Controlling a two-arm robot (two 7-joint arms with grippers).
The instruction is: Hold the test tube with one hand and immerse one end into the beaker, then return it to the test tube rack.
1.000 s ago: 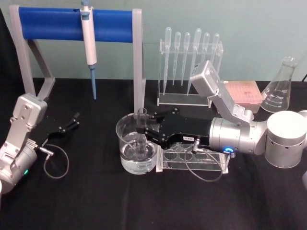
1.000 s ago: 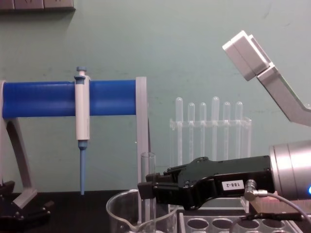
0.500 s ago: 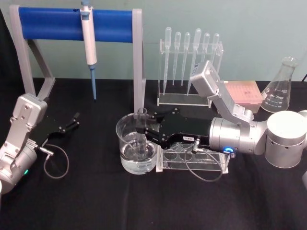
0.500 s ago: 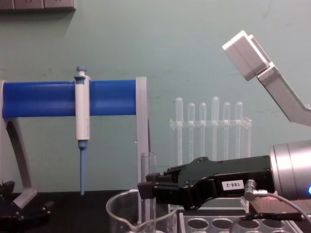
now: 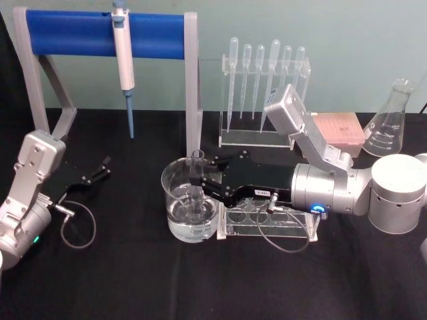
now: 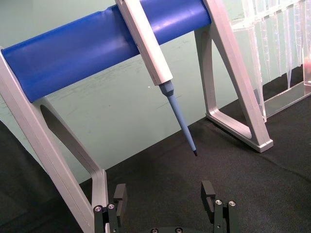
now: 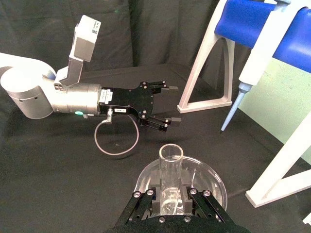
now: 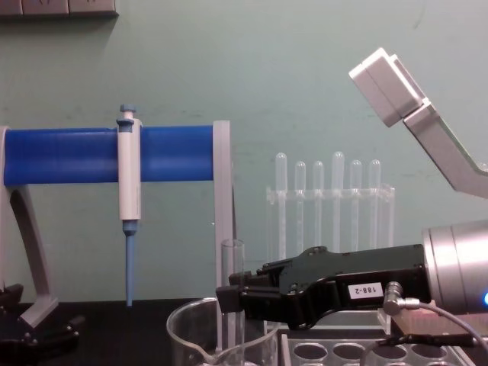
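Head view showed, nearest the robot, the beaker (image 5: 167, 190) with liquid in its bottom, just beside the test tube rack (image 5: 297, 228). The right gripper (image 5: 199, 179) was clamped on the test tube (image 5: 196, 160) below its rim, holding it upright inside the beaker. Thin, smooth glass would likely be light, stiff, slippery and breakable, so a gentle grip on the upper part suited it. Whether the round end reached the liquid was hard to judge through the glass, and the chest view cut the beaker off low. Farther left, the left gripper (image 6: 164, 194) was parked, jaws apart, before the blue stand (image 5: 67, 32).
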